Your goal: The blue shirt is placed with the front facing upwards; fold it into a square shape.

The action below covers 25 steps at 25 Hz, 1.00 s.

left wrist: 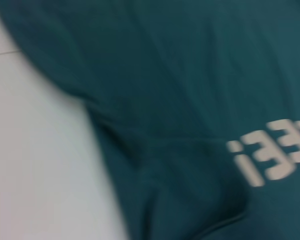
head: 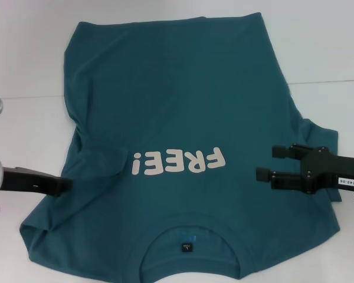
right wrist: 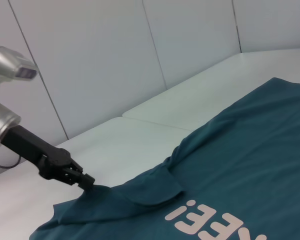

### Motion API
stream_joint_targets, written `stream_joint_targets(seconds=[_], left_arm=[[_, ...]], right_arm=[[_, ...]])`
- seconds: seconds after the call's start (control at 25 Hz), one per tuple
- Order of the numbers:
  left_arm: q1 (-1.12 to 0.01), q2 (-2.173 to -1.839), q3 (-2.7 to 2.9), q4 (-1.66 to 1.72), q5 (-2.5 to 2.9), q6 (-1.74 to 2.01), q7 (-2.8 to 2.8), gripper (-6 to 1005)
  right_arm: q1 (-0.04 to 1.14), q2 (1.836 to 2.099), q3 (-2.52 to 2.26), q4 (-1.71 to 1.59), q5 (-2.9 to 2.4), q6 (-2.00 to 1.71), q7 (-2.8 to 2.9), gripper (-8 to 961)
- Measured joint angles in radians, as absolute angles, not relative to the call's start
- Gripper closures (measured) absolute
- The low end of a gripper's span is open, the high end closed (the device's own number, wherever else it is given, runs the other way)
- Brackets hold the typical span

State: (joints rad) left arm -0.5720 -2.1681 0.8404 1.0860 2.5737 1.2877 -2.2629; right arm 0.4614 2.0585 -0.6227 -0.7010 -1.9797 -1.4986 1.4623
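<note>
Left gripper (head: pixel 64 186) low at the left edge of the blue shirt (head: pixel 183 106), at the left sleeve (head: pixel 97 165). Sleeve already turned inward over the chest, a soft flap lying just left of the cream "FREE!" lettering (head: pixel 178 161). In the right wrist view, jaws of that gripper (right wrist: pixel 86 181) clenched on a pinch of cloth at the sleeve edge, fabric drawn up into a small peak at the tip. Probably held so to carry the sleeve across and start the square's left side.

Shirt spread front up across the white worktop (head: pixel 23 53), collar with its small dark label (head: pixel 185 247) at the near edge, hem at the far end. Lettering across the middle of the chest, upside down from the head view. Some creases running from the left armpit toward the hem; far half otherwise fairly flat.

Right gripper (head: pixel 270 162) hovering over the right side of the shirt, just right of the lettering, jaws released and spread apart, nothing between them. Likely waiting above the right sleeve (head: pixel 318 132), not yet folded in.

Nothing else on the worktop beyond the shirt and both arms; only a worktop seam at the far side. Main hindrance: loose wrinkled cloth on the left, apt to bunch under the fold.
</note>
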Motion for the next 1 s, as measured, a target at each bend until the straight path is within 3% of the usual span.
stream_joint_targets(seconds=[0.6,1.0], left_arm=[[-0.473,-2.174,1.038,1.198,2.391,1.456,-2.358,959],[-0.501,-2.165,1.005,1.114,2.345,1.481,-2.332,935]], right_arm=[[0.461,2.052,-0.621,-0.701,-1.98,-1.487,1.465,47],[0.477,2.048,-0.621,-0.7,-1.983,-1.475,1.504,47]])
